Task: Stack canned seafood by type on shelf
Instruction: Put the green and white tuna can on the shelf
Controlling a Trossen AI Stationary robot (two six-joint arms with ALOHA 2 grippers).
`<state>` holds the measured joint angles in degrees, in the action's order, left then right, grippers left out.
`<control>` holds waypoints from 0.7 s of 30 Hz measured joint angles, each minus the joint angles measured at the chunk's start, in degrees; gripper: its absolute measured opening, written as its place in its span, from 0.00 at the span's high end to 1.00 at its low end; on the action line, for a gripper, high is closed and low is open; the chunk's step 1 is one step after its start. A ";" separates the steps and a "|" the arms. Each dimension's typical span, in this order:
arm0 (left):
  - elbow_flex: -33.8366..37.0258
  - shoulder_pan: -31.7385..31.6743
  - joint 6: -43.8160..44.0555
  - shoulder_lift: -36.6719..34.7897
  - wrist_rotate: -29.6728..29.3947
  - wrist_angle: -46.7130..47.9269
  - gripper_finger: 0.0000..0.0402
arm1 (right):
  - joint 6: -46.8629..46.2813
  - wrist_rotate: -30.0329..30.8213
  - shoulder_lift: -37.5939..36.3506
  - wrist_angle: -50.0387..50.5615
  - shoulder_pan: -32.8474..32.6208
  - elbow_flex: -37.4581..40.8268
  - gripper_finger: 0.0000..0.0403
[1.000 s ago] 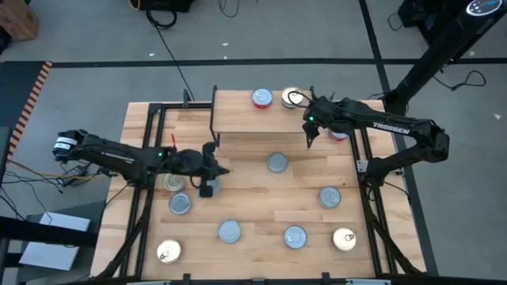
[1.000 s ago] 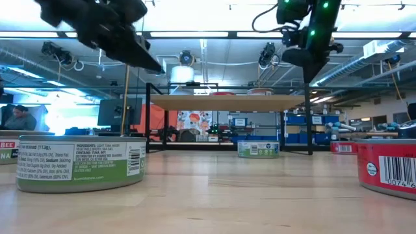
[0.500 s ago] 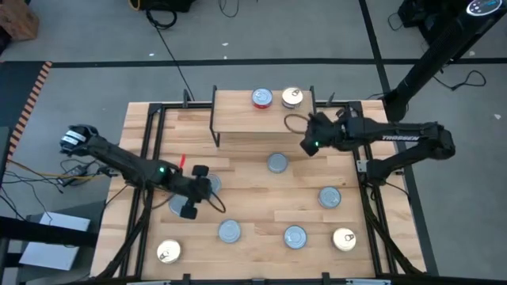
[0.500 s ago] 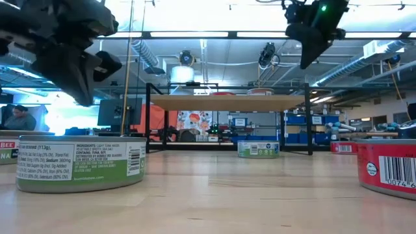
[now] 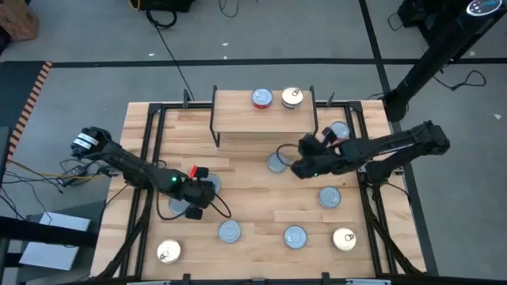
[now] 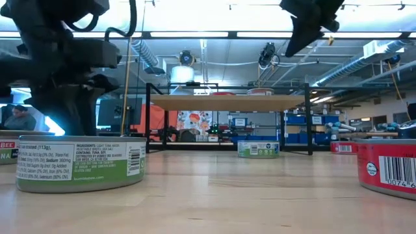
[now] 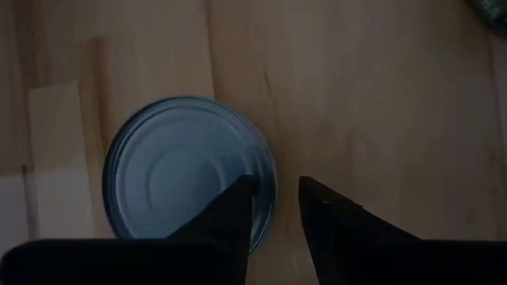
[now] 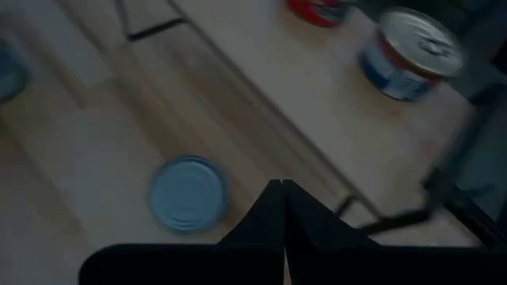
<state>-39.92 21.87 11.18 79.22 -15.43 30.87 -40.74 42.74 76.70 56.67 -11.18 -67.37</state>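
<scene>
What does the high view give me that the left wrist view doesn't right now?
Only the high view shows the shelf with two tins on it, a blue-topped tin and a gold-topped tin, plus the right gripper near a silver tin. The left wrist view gives a closer look at the left gripper slightly parted over a blue-silver tin. Both show the wooden tabletop.

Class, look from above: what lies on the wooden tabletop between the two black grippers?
High view: slatted wood between the left gripper and right gripper; a silver tin sits there, by the right gripper.
</scene>
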 joint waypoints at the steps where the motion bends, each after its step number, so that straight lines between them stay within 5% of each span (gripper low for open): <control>1: -0.03 0.00 -0.09 0.34 0.03 -0.54 0.72 | 0.59 0.01 0.58 -1.11 -0.61 0.00 0.99; 8: 0.19 0.00 0.44 0.81 -0.21 -1.88 0.78 | 3.50 -0.31 6.22 -9.58 -2.65 0.00 0.97; 16: 0.72 0.55 1.02 1.08 -0.13 -3.53 0.98 | 9.35 -3.45 12.30 -16.81 -2.75 0.00 0.95; 21: -0.06 0.85 -0.30 1.22 1.35 -4.08 0.99 | 11.27 -3.67 13.32 -18.05 -2.75 0.02 0.98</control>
<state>-39.98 22.72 10.88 80.44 -14.08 26.79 -29.47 39.07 90.02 38.62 -13.93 -67.35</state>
